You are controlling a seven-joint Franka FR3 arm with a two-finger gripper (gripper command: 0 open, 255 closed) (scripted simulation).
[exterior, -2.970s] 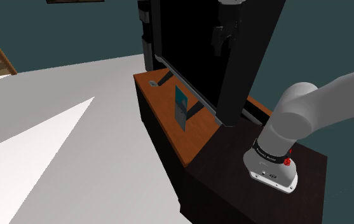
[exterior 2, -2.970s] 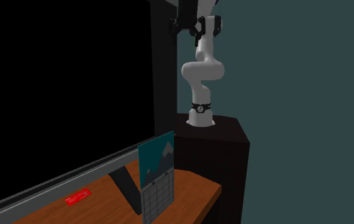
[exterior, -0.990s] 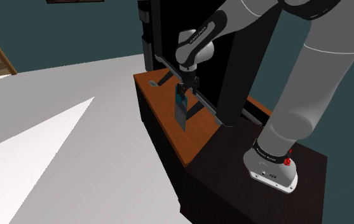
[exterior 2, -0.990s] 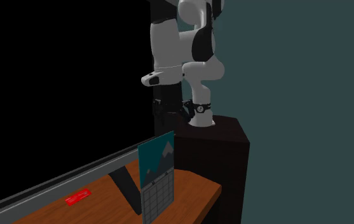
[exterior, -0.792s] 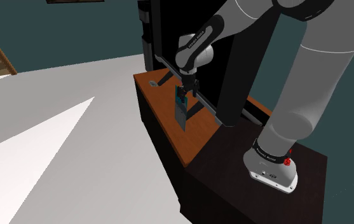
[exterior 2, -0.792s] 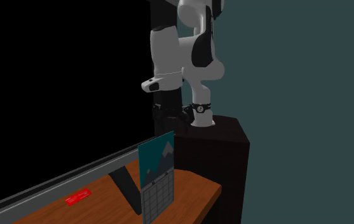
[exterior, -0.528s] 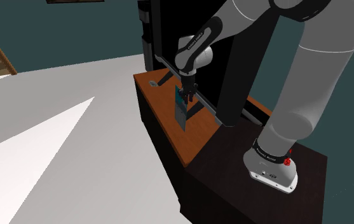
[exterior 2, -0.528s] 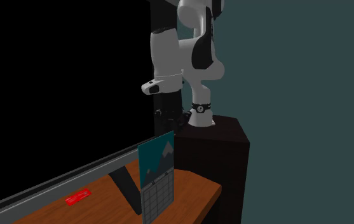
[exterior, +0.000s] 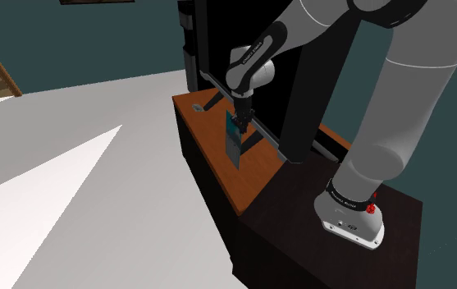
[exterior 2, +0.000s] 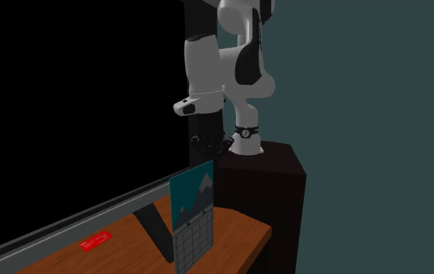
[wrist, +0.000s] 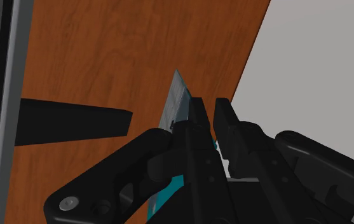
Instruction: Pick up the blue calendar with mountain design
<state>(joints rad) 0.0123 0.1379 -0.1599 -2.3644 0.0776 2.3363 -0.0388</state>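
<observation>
The calendar (exterior: pixel 232 144) stands upright on the brown wooden cabinet top (exterior: pixel 218 168), just in front of the big screen. Its upper half is teal-blue with grey mountains and its lower half is a grey grid (exterior 2: pixel 193 212). My black gripper (exterior: pixel 240 125) comes down on its top edge from above, not yet shut on it. From the second exterior view the gripper (exterior 2: pixel 207 154) sits right at the calendar's upper rim. In the wrist view the gripper (wrist: pixel 210 103) has its fingers almost together, with the calendar's thin edge (wrist: pixel 175 102) running under them and a teal sliver between them.
A large black screen (exterior: pixel 251 57) with a grey lower frame stands close behind the calendar, and its dark foot (wrist: pixel 74 121) lies on the wood beside it. A small red card (exterior 2: pixel 96 240) lies further along the cabinet. The cabinet's front edge drops to a pale floor (exterior: pixel 79 189).
The gripper has sunk a little onto the calendar's top edge and its fingers have drawn closer together but not yet shut on it. The calendar has not moved.
</observation>
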